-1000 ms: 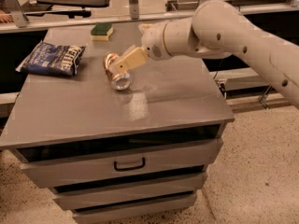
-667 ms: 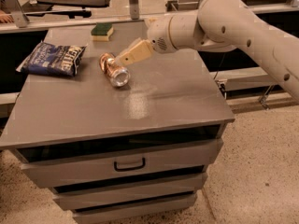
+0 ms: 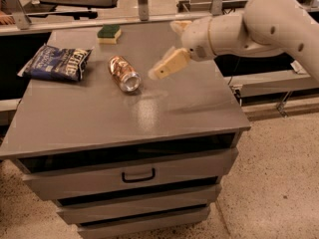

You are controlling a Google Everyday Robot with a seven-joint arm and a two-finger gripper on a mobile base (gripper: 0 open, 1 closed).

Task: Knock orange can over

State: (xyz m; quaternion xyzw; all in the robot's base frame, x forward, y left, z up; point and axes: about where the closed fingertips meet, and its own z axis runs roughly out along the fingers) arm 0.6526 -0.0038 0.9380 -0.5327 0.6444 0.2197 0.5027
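The orange can (image 3: pixel 123 72) lies on its side on the grey cabinet top (image 3: pixel 149 113), its silver end facing the front. My gripper (image 3: pixel 160 69) hangs above the cabinet top just right of the can, a small gap away, not touching it. It holds nothing. The white arm (image 3: pixel 259 24) reaches in from the upper right.
A blue chip bag (image 3: pixel 56 62) lies at the left of the cabinet top. A green and yellow sponge (image 3: pixel 109 33) sits at the back. The cabinet has drawers (image 3: pixel 138 175) below its front edge. Metal rails and shelving stand behind and to the right.
The gripper has pulled back to the right and up, away from the can. The can now lies on its side alone, rolled slightly right.
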